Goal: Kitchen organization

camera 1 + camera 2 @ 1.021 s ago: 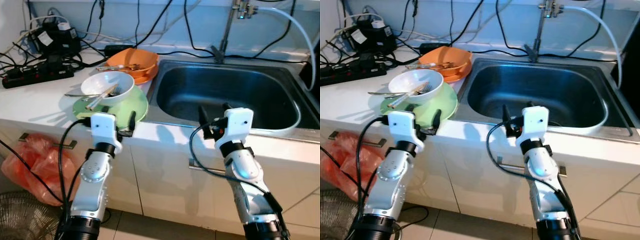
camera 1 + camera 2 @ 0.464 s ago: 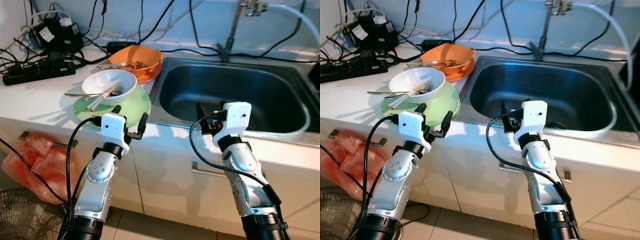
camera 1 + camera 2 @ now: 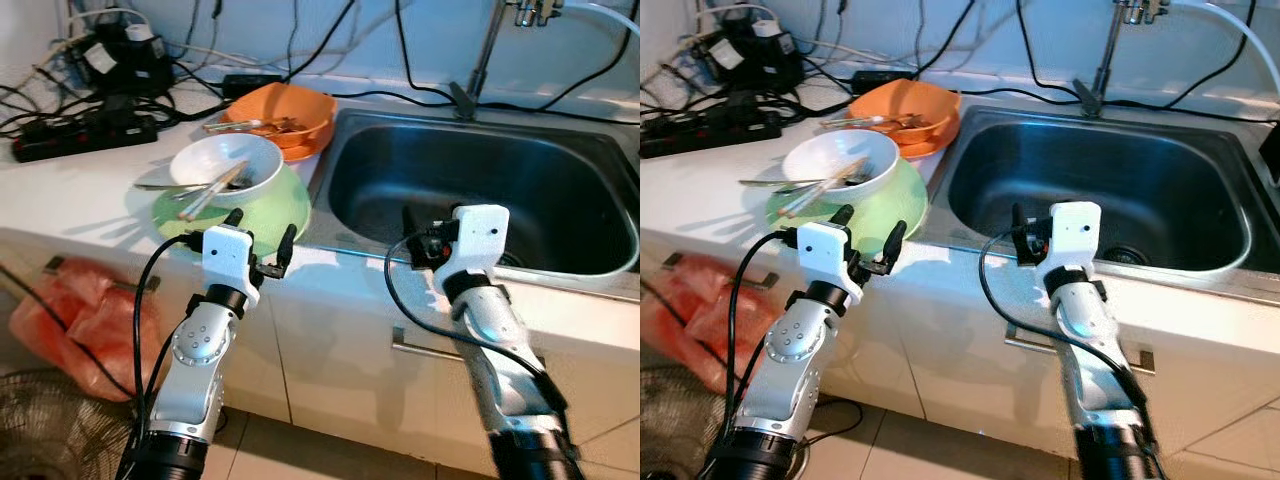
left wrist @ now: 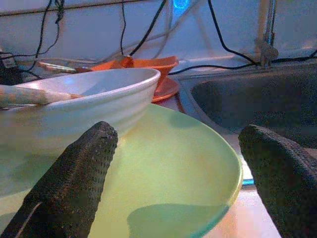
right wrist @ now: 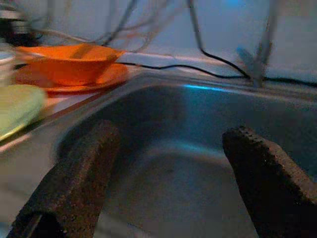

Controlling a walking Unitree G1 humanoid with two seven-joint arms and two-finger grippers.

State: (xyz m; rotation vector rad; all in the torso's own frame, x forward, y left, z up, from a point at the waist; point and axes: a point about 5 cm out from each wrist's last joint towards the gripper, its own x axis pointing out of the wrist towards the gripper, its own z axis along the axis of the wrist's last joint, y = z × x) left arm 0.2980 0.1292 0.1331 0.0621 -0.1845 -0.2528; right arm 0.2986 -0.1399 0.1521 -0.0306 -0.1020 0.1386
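Left eye view: left hand (image 3: 260, 232) poised at the front edge of the white desk (image 3: 70, 190), fingers spread wide and gripping nothing, just short of the green plate (image 3: 282, 202). White bowl (image 3: 226, 168) with chopsticks (image 3: 212, 190) and cutlery stacked on that plate; orange bowl (image 3: 281, 112) on an orange plate behind, beside the steel sink (image 3: 520, 190). Right hand (image 3: 420, 228) held over the sink's near rim, fingers likewise apart and empty. Power strip (image 3: 85, 135) and tangled cables at the desk's back left; red plastic bag (image 3: 70, 320) hanging from the cabinet handle below.
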